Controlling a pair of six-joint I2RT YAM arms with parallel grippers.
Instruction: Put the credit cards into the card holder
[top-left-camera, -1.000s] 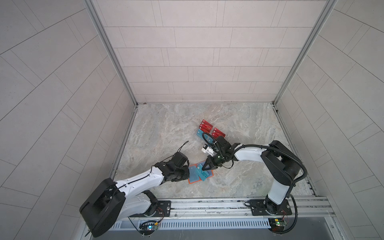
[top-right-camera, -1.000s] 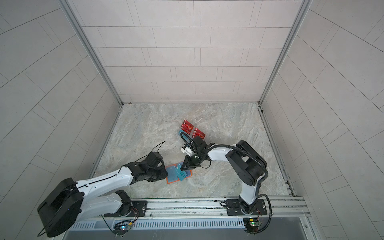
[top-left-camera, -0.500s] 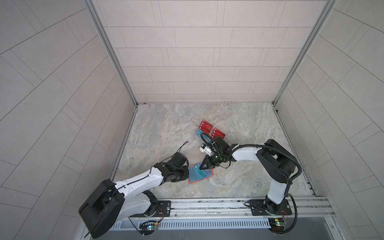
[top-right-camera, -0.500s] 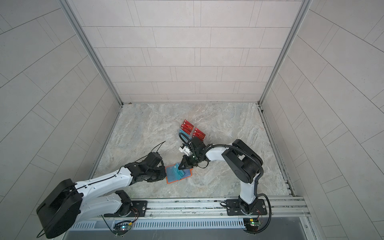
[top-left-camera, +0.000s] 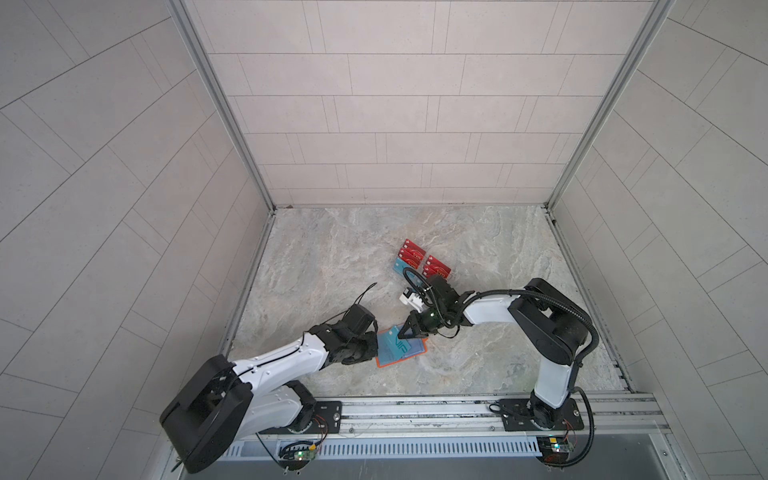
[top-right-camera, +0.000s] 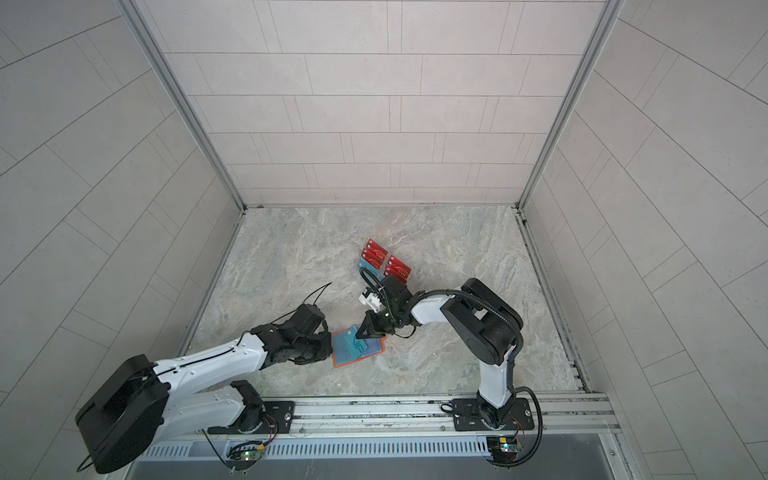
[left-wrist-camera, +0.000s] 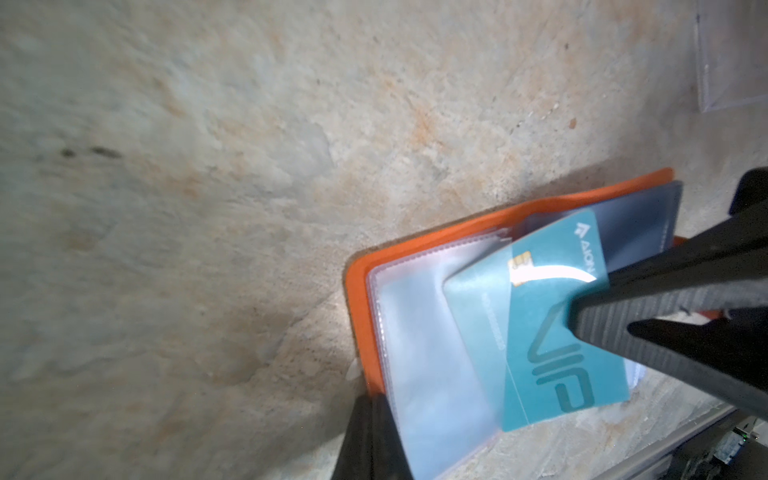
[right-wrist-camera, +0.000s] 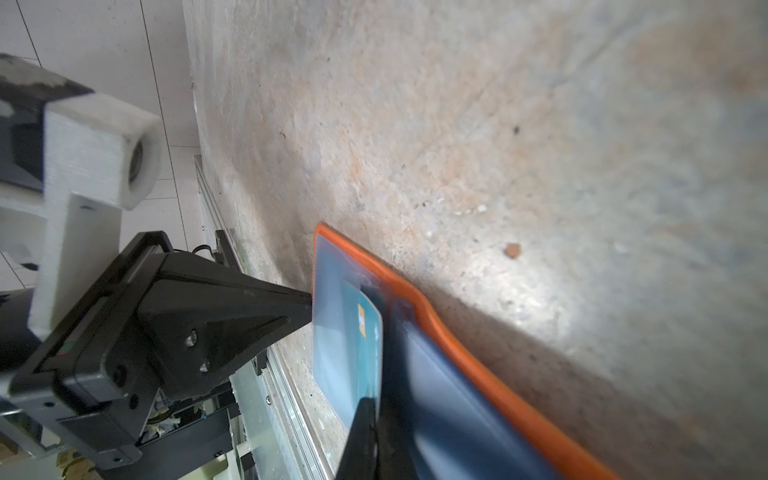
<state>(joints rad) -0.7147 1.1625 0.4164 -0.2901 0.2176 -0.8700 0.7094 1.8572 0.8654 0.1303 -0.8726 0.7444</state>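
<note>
Right gripper (top-left-camera: 401, 333) clamps a teal card (top-left-camera: 392, 351) over the open orange card holder (top-left-camera: 386, 365) in both top views; red cards (top-left-camera: 413, 253) lie beyond. Left wrist: card reads "VIP". Right wrist: left gripper (right-wrist-camera: 307, 301) pinches the holder's clear sleeve (right-wrist-camera: 328, 332).

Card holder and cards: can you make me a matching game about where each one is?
Things:
1. card holder
2. teal card
3. red cards

Places:
A. pinched by the right gripper
B. in rows farther back on the table
C. lying open, orange cover underneath

Pairs: 1-C, 2-A, 3-B
</note>
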